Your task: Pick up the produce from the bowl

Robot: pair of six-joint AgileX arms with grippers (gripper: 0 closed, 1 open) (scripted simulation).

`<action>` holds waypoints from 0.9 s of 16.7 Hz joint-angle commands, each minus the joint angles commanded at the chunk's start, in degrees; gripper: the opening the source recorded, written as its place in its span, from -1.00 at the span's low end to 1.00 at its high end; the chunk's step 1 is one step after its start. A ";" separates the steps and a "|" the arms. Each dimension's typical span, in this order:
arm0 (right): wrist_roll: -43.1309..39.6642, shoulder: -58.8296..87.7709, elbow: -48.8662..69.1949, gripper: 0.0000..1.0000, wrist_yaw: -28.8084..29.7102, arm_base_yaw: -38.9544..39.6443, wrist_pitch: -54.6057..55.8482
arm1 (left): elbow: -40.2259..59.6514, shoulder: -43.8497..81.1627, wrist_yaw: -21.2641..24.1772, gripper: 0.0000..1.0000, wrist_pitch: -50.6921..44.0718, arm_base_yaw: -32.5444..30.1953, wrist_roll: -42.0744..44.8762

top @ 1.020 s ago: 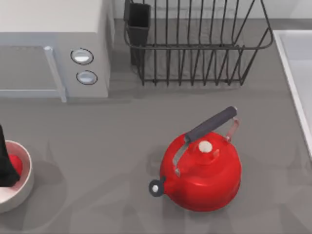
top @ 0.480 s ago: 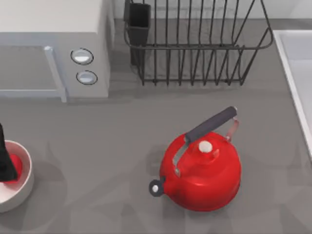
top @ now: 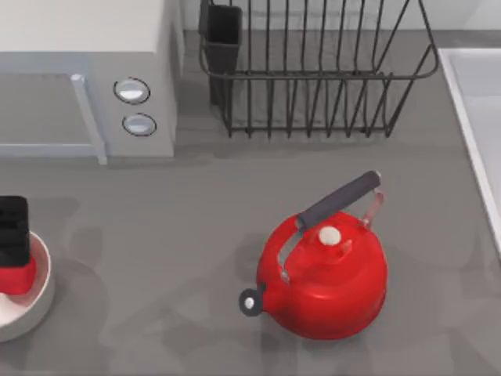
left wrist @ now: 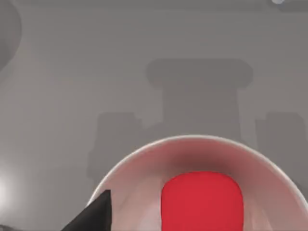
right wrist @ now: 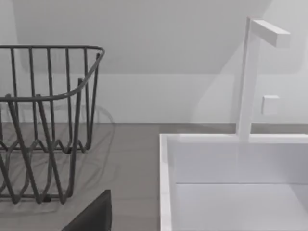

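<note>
Red rounded produce (top: 17,276) sits inside the round white bowl (top: 43,294), half hidden beneath the left gripper (top: 13,227); its grip can't be told.

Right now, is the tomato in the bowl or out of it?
In. The tomato sits inside the bowl's white rim in the left wrist view; from above, the left gripper is over it.

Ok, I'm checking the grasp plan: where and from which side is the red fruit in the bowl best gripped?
Probably across its rounded middle, coming straight down from above. The produce sits low inside the bowl, whose thick raised wall blocks a sideways approach. The left gripper is already over it at the table's left edge.
</note>
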 joint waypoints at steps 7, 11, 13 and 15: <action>0.00 0.00 0.00 1.00 0.00 0.00 0.00 | 21.97 33.93 0.00 1.00 -21.18 0.38 0.79; 0.00 0.00 0.00 1.00 0.00 0.00 0.00 | 28.22 43.01 0.00 1.00 -27.21 0.49 1.02; 0.00 0.00 0.00 1.00 0.00 0.00 0.00 | 28.87 43.92 0.00 1.00 -27.84 0.50 1.04; 0.00 0.00 0.00 1.00 0.00 0.00 0.00 | 28.87 43.92 0.00 1.00 -27.84 0.50 1.04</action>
